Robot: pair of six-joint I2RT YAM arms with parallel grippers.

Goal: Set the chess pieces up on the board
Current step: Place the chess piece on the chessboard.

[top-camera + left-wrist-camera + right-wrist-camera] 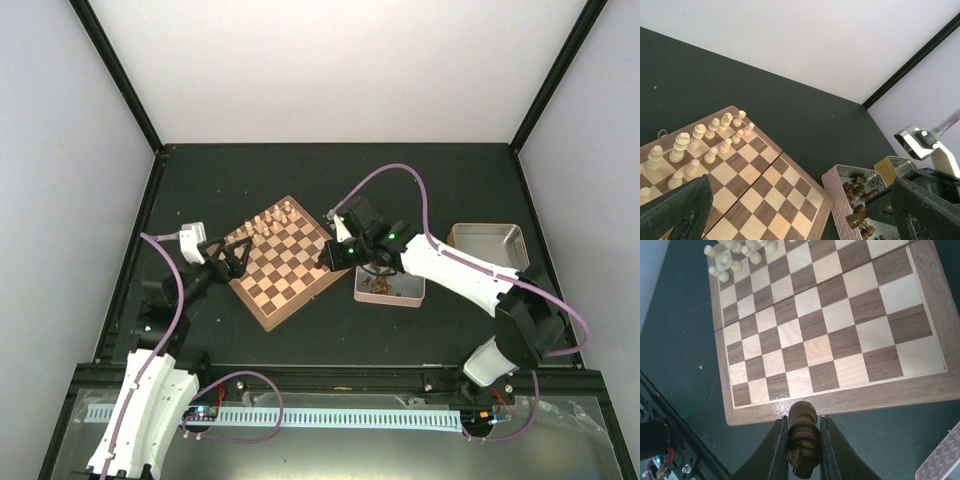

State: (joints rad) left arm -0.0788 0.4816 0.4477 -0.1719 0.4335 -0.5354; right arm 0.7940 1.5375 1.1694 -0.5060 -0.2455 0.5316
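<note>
Chess piece (803,440) between right fingers (774,455)

On the board (283,262), upper-left rows are taken up by cream pcs (268,222); all other squares are left bare for entry from above. At centre-right, approach is narrowed by pink tray (390,301) just beside board's edge.

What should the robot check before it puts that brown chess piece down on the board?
1. Dark piece pinched in the right gripper: ok.
2. Piece above a square: not ok, it hangs just outside the board rim.
3. Nearest rows free of pieces: ok.
4. Cream pieces away from the path: ok, they stand at the far edge.
5. Left gripper out of the way: ok, open at the board's opposite side.
6. Which kind of piece it is: cannot tell.
</note>
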